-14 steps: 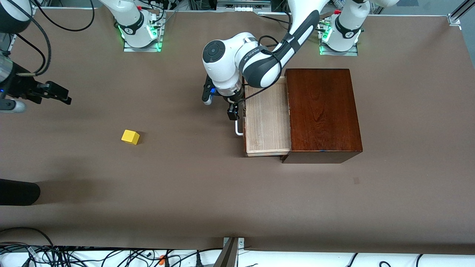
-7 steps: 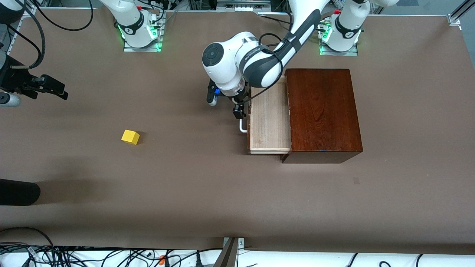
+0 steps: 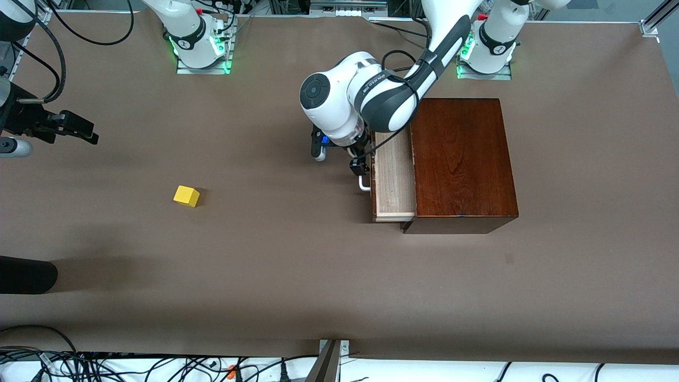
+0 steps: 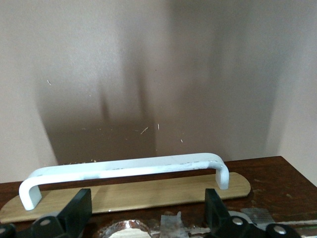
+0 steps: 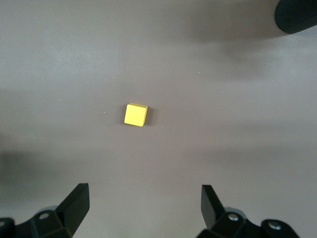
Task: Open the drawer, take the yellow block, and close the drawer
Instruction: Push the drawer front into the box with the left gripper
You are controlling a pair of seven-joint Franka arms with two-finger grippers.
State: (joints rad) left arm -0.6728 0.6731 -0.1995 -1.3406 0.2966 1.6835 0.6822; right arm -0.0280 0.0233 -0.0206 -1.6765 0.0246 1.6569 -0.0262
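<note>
The drawer (image 3: 393, 175) sticks a short way out of the dark mahogany box (image 3: 461, 159), its pale wood tray showing. My left gripper (image 3: 357, 165) is open and empty at the drawer's front, just above the white handle (image 3: 364, 185). In the left wrist view the handle (image 4: 124, 168) lies just past my spread fingertips (image 4: 81, 208). The yellow block (image 3: 186, 196) sits on the bare table toward the right arm's end. My right gripper (image 3: 79, 130) is open and empty, up over the table's edge there. The right wrist view shows the block (image 5: 135, 114) well apart from its fingers (image 5: 77, 201).
A black rounded object (image 3: 26, 275) juts in over the table edge at the right arm's end, nearer the front camera than the block; it also shows in the right wrist view (image 5: 297, 15). Brown table surface lies all round the block.
The drawer has slid part of the way into the box, and my left gripper has moved with its front toward the box. The right gripper barely moved. The block has not moved.
</note>
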